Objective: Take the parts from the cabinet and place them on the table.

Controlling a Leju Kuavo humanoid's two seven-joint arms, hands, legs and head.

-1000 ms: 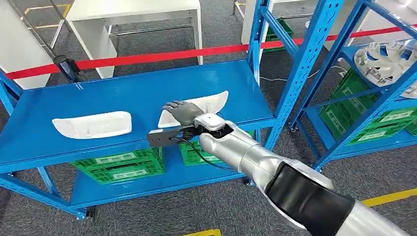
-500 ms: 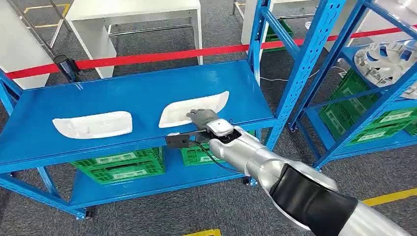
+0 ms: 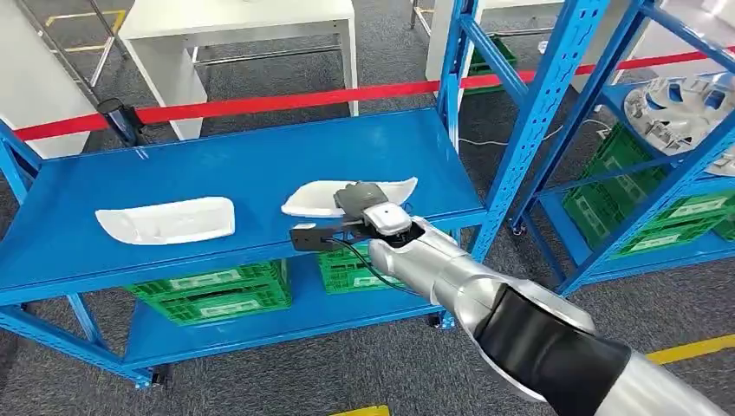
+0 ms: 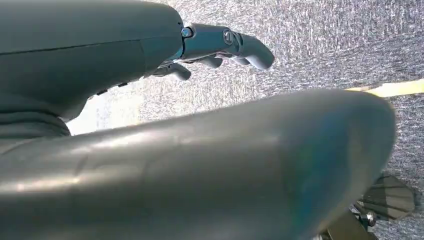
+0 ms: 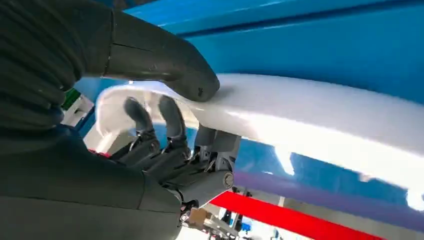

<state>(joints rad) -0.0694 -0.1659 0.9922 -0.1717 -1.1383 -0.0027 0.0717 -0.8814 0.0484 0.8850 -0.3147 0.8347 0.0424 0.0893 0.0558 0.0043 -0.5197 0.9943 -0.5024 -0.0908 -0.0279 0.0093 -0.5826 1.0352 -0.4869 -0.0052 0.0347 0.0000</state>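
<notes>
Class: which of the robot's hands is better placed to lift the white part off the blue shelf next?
Right. The right hand already grips the near white part; the left hand hangs over the floor.

Grey carpet floor [image 3: 286, 373] with yellow tape lines. Beyond the red barrier tape [image 3: 260, 101], a white table [image 3: 234, 17]; just before it, blue shelving.

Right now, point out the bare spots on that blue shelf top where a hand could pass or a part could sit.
The blue shelf is bare across its back strip, between the left white part and the right white part, and at its far left end. It is crowded at the front right, where the right hand grips that part.
</notes>
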